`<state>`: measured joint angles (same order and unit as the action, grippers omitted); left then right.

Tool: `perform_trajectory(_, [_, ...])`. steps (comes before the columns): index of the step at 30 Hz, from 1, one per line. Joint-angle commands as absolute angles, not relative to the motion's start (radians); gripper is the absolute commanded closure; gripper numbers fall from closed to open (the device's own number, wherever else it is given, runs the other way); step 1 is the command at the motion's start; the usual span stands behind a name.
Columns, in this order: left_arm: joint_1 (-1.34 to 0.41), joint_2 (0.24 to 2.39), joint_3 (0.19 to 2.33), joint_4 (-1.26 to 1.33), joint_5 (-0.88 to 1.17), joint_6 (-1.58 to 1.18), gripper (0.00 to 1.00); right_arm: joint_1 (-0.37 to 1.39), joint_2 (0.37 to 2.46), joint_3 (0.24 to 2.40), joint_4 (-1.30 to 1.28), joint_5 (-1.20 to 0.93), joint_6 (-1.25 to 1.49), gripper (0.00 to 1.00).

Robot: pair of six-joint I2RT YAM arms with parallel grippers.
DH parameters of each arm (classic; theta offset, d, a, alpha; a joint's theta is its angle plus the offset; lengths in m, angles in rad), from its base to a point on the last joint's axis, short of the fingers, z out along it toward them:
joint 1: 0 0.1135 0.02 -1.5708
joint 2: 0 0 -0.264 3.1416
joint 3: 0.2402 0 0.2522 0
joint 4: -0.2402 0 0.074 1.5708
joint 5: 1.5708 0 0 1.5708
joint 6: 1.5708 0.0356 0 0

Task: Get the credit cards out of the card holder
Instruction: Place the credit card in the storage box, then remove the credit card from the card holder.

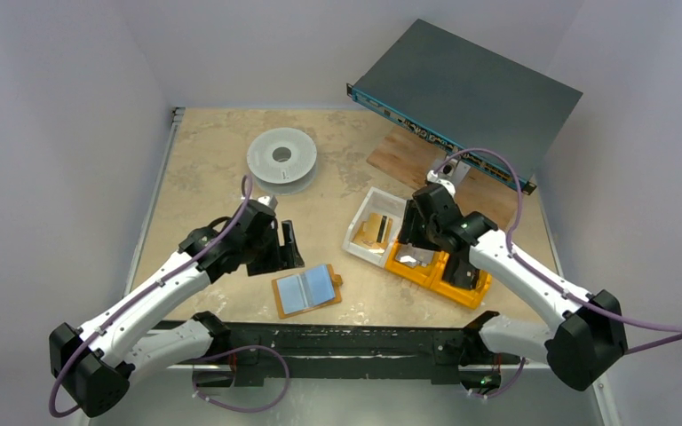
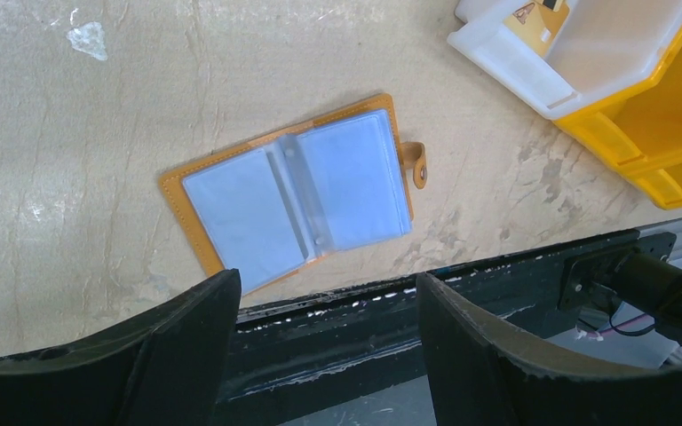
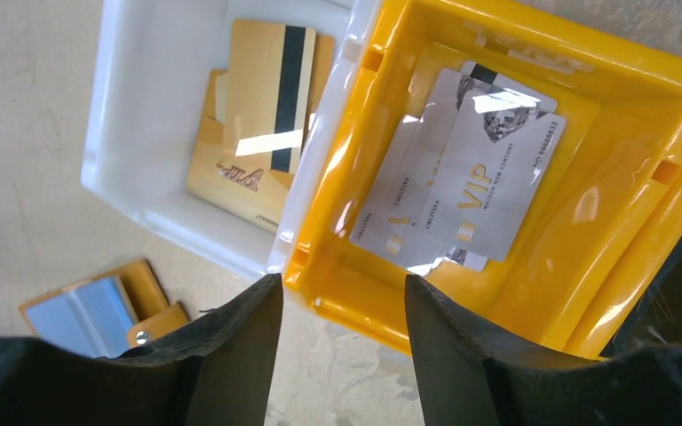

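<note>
**While the small mustard-orange leather-like card holder (image 1: 307, 289) lies spread open, nothing is being gripped**

Because it is laid flat on the worn tan tabletop (image 1: 213, 160), the holder turns both clear plastic sleeves upward, with its strap tab sticking out to one side. That makes every pocket easy to see and reach. No card shows in either sleeve (as far as the left wrist view tells), so I judge the emptying to be at or near its end.

The black two-finger left gripper (image 2: 324, 302) hovers above the holder's far-left side. Its jaws are spread wide with nothing between them. From there it is placed well to press the holder down or to pick at a sleeve.

Beyond the holder, on the right arm's side, a white rectangular plastic bin (image 3: 124, 106) and a bright yellow-orange plastic bin (image 3: 586, 71) stand touching each other. The shiny gold cards (image 3: 266, 98) lie in the white one and the silver-white cards (image 3: 471, 177) in the yellow one, so the cards look sorted by colour.

The black right gripper (image 3: 342, 297) hangs over the yellow bin's near wall, farther from the holder than the left one. Its fingers are apart and empty, a fitting pose for a drop-off spot.

If any card is hidden in a sleeve, the thin plastic would make it slippery to pinch.
</note>
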<state>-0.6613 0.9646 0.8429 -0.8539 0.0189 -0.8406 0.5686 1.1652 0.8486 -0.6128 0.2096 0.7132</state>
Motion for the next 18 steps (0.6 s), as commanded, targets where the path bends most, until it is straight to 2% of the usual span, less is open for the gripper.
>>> perform_trajectory(1, [-0.65,0.971,0.835,-0.848,0.017,-0.808,0.28,0.579,1.105,0.859,-0.591,0.122,0.68,0.47])
perform_trajectory(7, [-0.641,0.965,0.818,-0.853,0.011,-0.82,0.28,0.711,1.098,0.827,-0.543,0.114,0.711,0.47])
perform_trajectory(18, [-0.585,0.953,0.75,-0.868,-0.018,-0.875,0.28,1.062,1.406,0.97,-0.43,0.162,0.758,0.47])
